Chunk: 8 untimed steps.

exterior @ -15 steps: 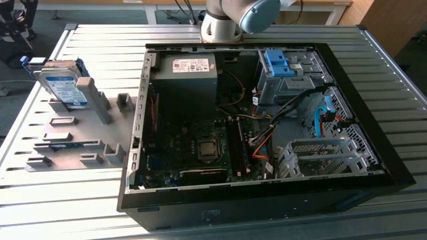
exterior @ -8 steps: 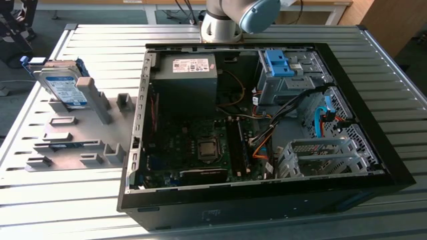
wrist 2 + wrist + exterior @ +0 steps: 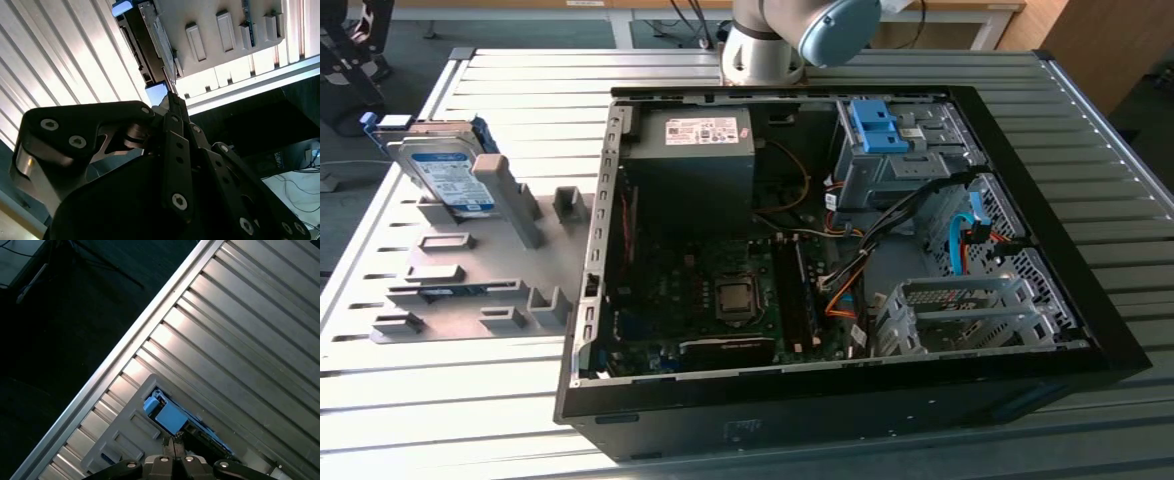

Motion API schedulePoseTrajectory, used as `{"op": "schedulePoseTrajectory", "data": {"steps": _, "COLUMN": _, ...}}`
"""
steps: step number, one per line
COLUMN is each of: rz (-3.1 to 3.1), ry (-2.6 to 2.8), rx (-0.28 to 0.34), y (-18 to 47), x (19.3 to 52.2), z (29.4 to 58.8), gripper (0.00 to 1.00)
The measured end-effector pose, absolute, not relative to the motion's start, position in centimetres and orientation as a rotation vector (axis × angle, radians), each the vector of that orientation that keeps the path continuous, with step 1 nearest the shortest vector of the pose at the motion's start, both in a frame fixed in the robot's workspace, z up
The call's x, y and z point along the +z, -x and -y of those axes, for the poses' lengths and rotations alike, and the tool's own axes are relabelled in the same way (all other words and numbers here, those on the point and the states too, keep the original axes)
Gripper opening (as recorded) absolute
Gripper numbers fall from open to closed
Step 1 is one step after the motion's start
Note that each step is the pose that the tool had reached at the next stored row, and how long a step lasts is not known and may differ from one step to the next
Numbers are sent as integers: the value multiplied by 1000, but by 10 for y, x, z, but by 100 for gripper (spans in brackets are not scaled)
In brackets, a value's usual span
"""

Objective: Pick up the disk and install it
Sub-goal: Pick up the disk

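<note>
Slatted metal bench (image 3: 454, 400): disk (image 3: 444, 168), white-and-blue label with print too small to read, leans in grey rack (image 3: 467, 265) just beyond the fingers (image 3: 175, 107), which are pinched together, holding nothing.

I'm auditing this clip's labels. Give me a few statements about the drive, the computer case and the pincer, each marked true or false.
1. The flat silver hard drive with the blue plastic rail frame stands tilted in the grey slotted holder plate, at the exterior view's left. True.
2. The pincer grips the drive. False: the drive rests in the holder, ungripped.
3. The black computer case lies open, showing its dark motherboard. True.
4. The case sits on a wooden tabletop. False: it sits on a slatted metal table.
</note>
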State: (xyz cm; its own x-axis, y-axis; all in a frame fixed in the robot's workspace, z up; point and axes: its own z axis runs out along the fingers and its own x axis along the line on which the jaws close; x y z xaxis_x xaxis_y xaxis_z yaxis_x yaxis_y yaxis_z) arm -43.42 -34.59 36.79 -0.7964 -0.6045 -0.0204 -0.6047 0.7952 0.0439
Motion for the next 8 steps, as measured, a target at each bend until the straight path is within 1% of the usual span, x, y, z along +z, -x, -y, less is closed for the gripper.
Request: {"op": "schedulePoseTrajectory", "data": {"steps": 8, "rz": -2969, "ry": 1008, "rx": 75, "y": 434, "x": 368, "z": 346, "gripper": 11}}
